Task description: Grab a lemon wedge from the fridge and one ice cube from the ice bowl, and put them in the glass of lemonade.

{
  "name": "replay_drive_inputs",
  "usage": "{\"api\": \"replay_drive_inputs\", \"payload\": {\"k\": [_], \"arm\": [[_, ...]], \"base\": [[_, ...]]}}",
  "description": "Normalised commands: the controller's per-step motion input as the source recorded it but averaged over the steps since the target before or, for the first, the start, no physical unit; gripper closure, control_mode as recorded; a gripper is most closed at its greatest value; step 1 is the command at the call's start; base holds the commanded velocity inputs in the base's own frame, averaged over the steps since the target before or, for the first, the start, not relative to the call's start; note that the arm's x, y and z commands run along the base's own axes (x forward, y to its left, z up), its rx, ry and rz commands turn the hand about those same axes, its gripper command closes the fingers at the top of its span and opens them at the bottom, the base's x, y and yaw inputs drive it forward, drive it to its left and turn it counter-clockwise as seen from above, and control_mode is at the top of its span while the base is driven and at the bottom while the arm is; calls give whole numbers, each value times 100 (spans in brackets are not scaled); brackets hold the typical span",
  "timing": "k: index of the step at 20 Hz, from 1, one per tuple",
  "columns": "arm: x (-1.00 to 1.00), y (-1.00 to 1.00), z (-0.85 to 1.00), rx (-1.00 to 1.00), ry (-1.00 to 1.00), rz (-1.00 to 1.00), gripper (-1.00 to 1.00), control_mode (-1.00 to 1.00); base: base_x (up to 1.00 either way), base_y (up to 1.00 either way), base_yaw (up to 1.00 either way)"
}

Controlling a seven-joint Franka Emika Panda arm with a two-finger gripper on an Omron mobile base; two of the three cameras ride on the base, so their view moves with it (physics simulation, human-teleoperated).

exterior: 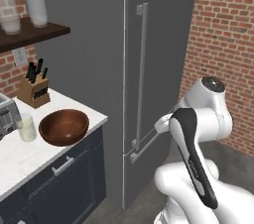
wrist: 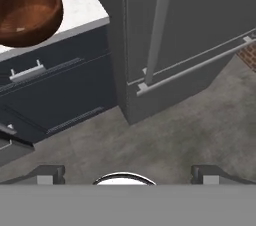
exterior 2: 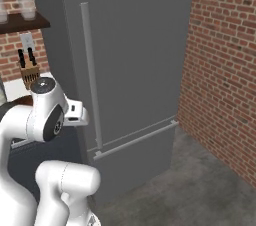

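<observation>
The dark-grey fridge [exterior: 99, 69] stands closed, its long silver bar handle [exterior: 142, 69] upright; it also shows in the right base view [exterior 2: 135, 60] and the hand view [wrist: 200, 20]. The lemon wedge is hidden. The reddish-brown ice bowl [exterior: 63, 126] sits on the white counter [exterior: 30, 153], also seen from the hand [wrist: 30, 12]; a pale speck lies low inside it, too small to tell as the ice cube. The glass of lemonade [exterior: 27, 127] stands just left of the bowl. My gripper [wrist: 128, 175] hangs open over the floor before the fridge, fingertips [wrist: 50, 174] wide apart, holding nothing.
A toaster [exterior: 5, 114] and a knife block [exterior: 33, 89] stand on the counter's back. A shelf [exterior: 34, 32] above carries tall frosted glasses. Dark drawers [wrist: 50, 85] run under the counter. A brick wall [exterior 2: 225, 70] bounds the right side; grey floor [wrist: 175, 135] lies open below.
</observation>
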Motion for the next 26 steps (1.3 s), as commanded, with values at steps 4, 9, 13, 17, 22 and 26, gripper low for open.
{"api": "replay_drive_inputs", "payload": {"k": [4,9,13,17,22,26], "arm": [[29,-1,50,12,-25,7,-100,-100],[62,0,95,4,-27,3,-100,-100],[99,1,85,-1,-9,5,-100,-100],[100,2,4,-4,0,0,-100,-100],[100,-3,-23,1,0,3,-100,-100],[100,0,-44,6,0,5,-100,-100]], "base": [[0,0,0],[0,0,0],[0,0,0],[0,0,0],[0,0,0],[0,0,0]]}}
